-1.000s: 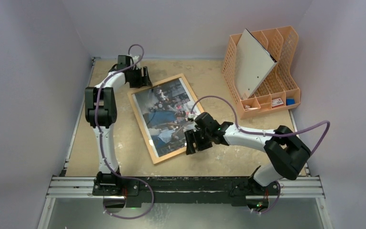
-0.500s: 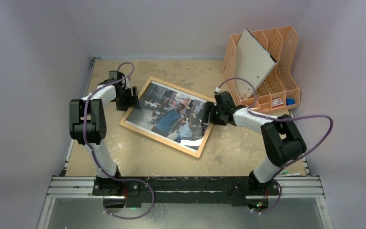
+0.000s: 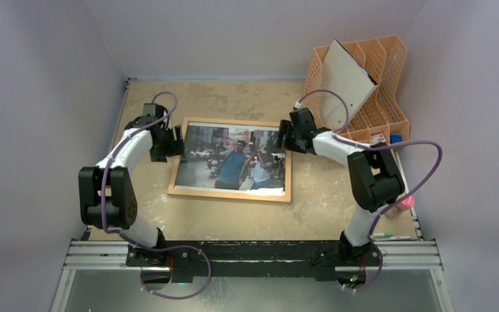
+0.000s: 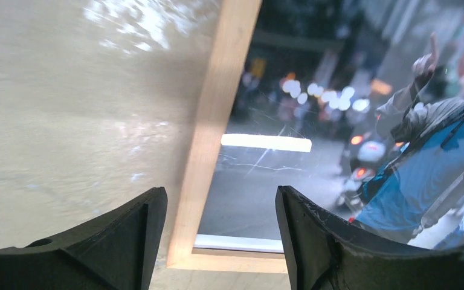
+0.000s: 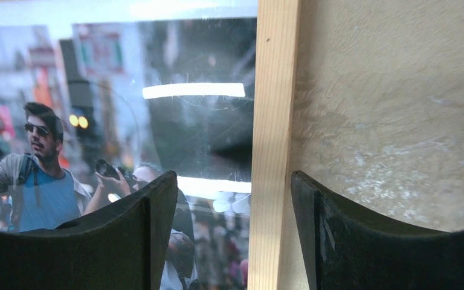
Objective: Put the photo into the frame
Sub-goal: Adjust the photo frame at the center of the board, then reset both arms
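Observation:
The frame [image 3: 227,194], thin light wood with a glass pane, lies flat on the table, long sides parallel to the front edge. The photo [image 3: 234,159], a street scene with a man in a blue shirt, sits inside it behind the glass. My left gripper [image 3: 174,144] is open at the frame's left end. In the left wrist view its gripper [image 4: 220,241] straddles the wooden rail [image 4: 217,109] near a corner. My right gripper [image 3: 284,138] is open at the right end. In the right wrist view it [image 5: 234,235] straddles that rail [image 5: 273,121], beside the photo [image 5: 127,109].
An orange lattice organizer [image 3: 390,71] stands at the back right, with a white-grey board [image 3: 344,84] leaning in it. A pink object [image 3: 405,203] and a pen [image 3: 390,236] lie by the right wall. Walls close in on the left, back and right.
The frame with the photo has turned counter-clockwise from a steep diagonal to square with the table. Both grippers swung with it and now sit at its two short ends.

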